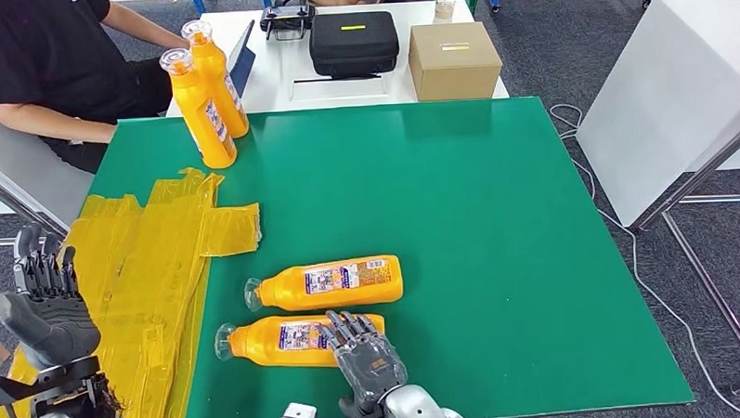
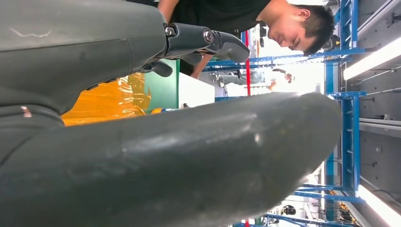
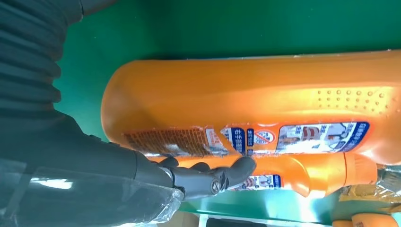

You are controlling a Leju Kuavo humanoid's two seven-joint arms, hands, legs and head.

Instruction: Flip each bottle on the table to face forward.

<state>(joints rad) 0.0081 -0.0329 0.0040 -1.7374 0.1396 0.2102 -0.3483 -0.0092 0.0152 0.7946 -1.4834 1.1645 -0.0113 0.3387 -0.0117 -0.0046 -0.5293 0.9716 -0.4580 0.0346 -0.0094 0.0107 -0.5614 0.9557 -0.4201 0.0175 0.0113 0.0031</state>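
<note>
1. The right robot hand [image 1: 362, 353] lies on top of the nearer orange bottle [image 1: 297, 340], its fingers draped over the base end. From the head view I cannot tell whether it truly grips or only rests there; the right wrist view shows a finger [image 3: 236, 168] against the bottle side, beside a printed label [image 3: 246, 139].
2. That bottle lies on its side on the green counter [image 1: 497, 214], clear cap [image 1: 226, 341] pointing to the robot's left. A second orange bottle [image 1: 336, 282] lies just beyond it, roughly parallel and close.
3. Two more orange bottles [image 1: 209, 94] stand upright near the far left corner of the counter, beside a seated person [image 1: 45, 62].
4. The left robot hand [image 1: 44, 304] is held up off the left edge, fingers apart, holding nothing.
5. Crumpled yellow plastic wrap [image 1: 145, 263] covers the left part of the counter.
6. Risks, as I judge them:
   - The bottle body looks smooth and rounded; a hand merely lying on it could let it roll away rather than turn.
   - The neighbouring bottle is close, so a roll or push toward it may knock it out of place.
   - A shove toward the cap end could drive the bottle into the wrap.
</note>
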